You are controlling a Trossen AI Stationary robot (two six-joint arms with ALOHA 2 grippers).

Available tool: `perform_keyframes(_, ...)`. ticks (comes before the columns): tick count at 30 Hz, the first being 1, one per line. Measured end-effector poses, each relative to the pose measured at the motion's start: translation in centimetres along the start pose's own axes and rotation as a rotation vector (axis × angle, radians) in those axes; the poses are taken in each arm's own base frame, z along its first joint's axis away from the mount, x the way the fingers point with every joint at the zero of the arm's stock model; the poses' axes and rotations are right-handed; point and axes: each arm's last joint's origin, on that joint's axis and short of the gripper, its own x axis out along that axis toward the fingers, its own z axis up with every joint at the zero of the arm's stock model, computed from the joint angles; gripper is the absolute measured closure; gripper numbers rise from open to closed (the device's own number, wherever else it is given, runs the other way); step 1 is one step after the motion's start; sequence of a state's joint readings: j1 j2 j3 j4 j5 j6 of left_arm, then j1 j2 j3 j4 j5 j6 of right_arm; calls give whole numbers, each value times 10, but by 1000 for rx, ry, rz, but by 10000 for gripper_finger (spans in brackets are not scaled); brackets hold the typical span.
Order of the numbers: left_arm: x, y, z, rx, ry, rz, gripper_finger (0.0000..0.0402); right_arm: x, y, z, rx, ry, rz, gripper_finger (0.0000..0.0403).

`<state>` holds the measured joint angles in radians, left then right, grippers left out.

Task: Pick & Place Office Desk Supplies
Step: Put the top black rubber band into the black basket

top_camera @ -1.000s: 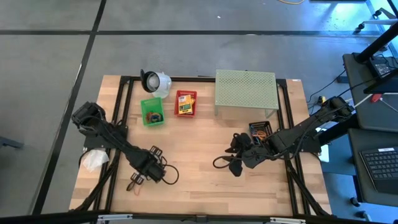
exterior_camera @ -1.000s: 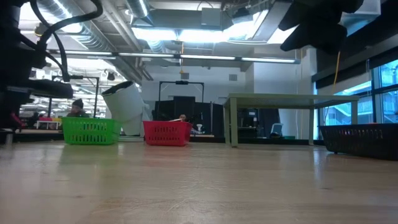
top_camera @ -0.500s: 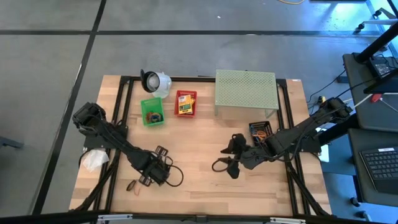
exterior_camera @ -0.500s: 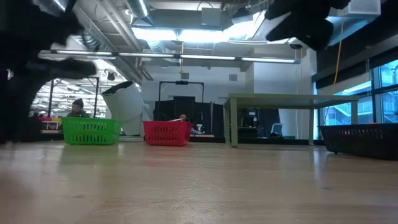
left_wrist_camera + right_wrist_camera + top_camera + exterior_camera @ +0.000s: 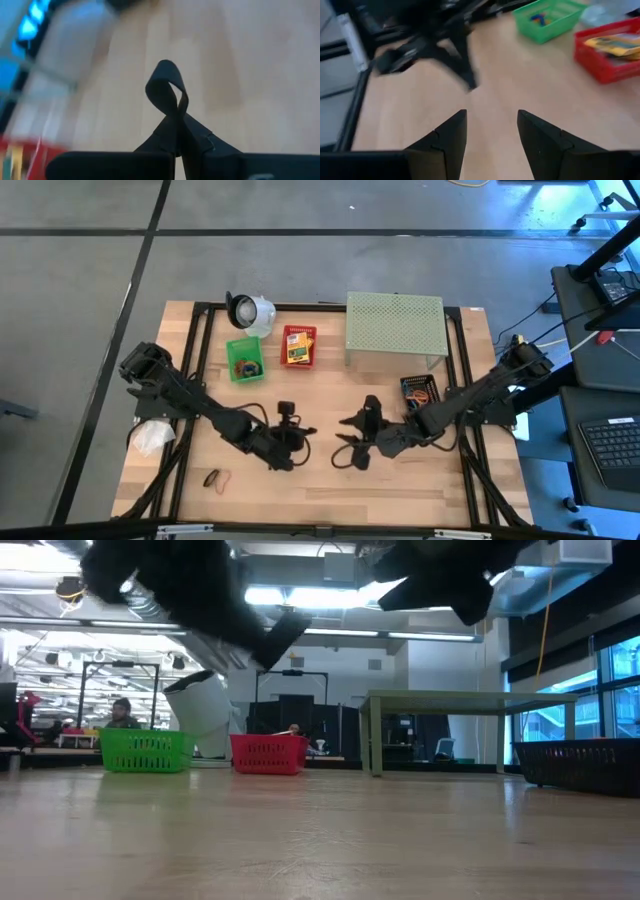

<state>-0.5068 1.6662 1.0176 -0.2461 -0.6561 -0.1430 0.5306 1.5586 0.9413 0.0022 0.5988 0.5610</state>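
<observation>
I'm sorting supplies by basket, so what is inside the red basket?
The red basket holds a yellow-and-green crayon box, which also shows in the right wrist view. The box covers most of the basket's floor, so whatever may lie under it cannot be seen.

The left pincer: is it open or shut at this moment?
Shut. In the left wrist view the left pincer has its two fingers pressed together on a black rubber band, whose loop stands up above the fingertips.
</observation>
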Motion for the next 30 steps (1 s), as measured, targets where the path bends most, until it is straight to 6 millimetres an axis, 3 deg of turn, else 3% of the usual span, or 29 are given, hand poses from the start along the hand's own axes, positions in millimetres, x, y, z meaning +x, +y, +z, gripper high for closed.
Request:
perform_keyframes(6,0,-1,19,5,-162,-31,399,3,-2,7,19,-53,-5,227)
perform_keyframes(15,-1,1,27,1,-235,-4,399,2,5,14,11,-68,145,224)
perform_keyframes(19,0,4,28,-5,-241,23,399,2,8,14,1,-43,221,197)
perform_keyframes(24,1,7,35,-43,-294,-15,399,3,7,16,13,-79,180,160)
perform_keyframes(30,-1,7,42,-41,-362,-47,399,2,7,16,15,-102,143,157)
